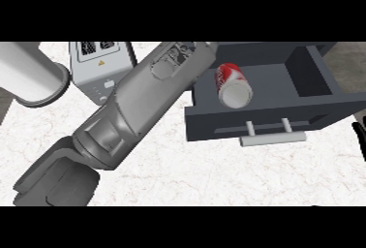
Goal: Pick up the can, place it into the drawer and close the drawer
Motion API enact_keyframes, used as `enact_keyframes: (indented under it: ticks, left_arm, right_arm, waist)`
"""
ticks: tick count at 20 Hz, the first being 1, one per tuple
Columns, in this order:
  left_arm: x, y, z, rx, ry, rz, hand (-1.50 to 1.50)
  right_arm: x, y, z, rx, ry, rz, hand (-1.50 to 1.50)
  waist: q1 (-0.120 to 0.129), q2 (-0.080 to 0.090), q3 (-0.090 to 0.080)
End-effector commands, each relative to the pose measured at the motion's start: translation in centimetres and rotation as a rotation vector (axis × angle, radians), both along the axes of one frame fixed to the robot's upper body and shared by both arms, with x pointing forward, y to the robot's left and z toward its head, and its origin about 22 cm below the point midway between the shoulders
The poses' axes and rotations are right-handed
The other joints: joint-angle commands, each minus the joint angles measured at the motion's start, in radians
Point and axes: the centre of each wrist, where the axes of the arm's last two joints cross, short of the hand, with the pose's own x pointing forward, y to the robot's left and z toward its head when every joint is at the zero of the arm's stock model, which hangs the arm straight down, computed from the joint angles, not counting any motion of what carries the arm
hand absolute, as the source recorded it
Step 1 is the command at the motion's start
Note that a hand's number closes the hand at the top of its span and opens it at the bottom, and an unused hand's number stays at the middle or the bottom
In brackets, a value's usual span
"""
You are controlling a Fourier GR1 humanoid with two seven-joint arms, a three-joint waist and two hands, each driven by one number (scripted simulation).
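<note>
Lying in drawer (pixel 214 122), can (pixel 234 85): axis front-to-back, pale end twd handle (pixel 273 139).

1. I have a single view, from the head, looking steeply down onto the table (pixel 214 174).
2. It sits close: the left forearm (pixel 136 111) runs diagonally from the lower-left corner and fills much of the frame.
3. The drawer (pixel 214 121) lies upper right, its far end cut by the frame's top.
</note>
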Motion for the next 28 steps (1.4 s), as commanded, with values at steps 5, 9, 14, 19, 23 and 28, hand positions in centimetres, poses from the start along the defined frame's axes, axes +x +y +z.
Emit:
enact_keyframes:
  ticks: [5,9,14,19,23,28]
  left_arm:
    - [0.5,0.7,-2.6,0.057,-0.023,0.047,1.5]
    - [0.9,1.2,-3.3,0.09,-0.034,0.063,1.5]
    - [1.0,1.5,-4.3,0.118,-0.072,0.073,1.5]
    - [0.7,1.5,-5.2,0.117,-0.044,0.139,-1.5]
    - [0.6,1.9,-6.5,0.105,-0.041,0.158,-1.5]
    - [0.7,1.2,-4.8,0.081,-0.044,0.17,-1.5]
  right_arm:
    - [1.0,0.0,0.7,-0.008,-0.013,0.015,-1.5]
    - [1.6,-0.6,0.4,-0.006,-0.015,0.009,-1.5]
    - [2.1,1.4,1.3,-0.007,-0.036,0.026,-1.5]
    - [1.3,0.9,1.4,-0.028,-0.034,0.054,-1.5]
    - [1.7,0.3,1.1,-0.008,-0.031,0.042,-1.5]
    - [1.4,0.5,1.7,-0.017,-0.042,0.032,-1.5]
  waist:
    - [-0.02,0.007,0.0]
    - [-0.028,0.013,0.001]
    - [-0.023,0.015,0.0]
    - [-0.055,0.013,0.0]
    - [-0.05,0.015,0.0]
    - [-0.041,0.011,0.0]
